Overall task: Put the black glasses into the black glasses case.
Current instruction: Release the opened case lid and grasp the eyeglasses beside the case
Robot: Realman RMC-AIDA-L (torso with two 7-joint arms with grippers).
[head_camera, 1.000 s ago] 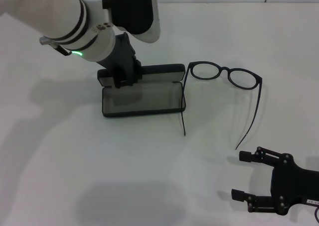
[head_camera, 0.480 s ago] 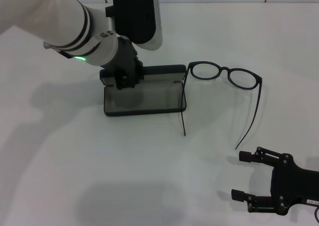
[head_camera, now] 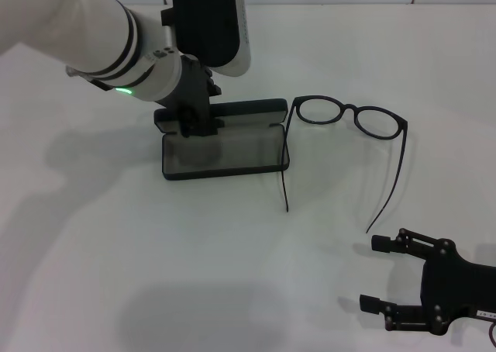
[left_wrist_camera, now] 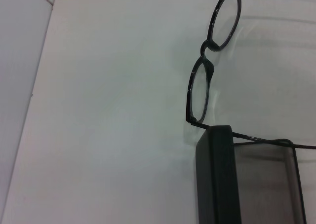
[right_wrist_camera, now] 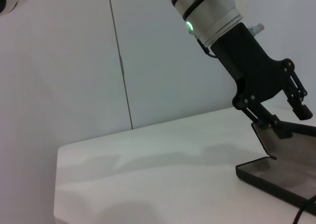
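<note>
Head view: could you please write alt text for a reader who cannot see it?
On a white table, the left tool is opening at the raised lid of an open matte black rectangular glasses case. Thin black oval-rimmed glasses lie unfolded on the table beside the case, one temple arm along its end. The right tool rests open at the near edge.

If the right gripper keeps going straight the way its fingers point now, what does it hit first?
Probably nothing: the open right gripper, low at the table's near right, points leftward over bare white table. The thin black glasses and open matte black glasses case lie farther back.
</note>
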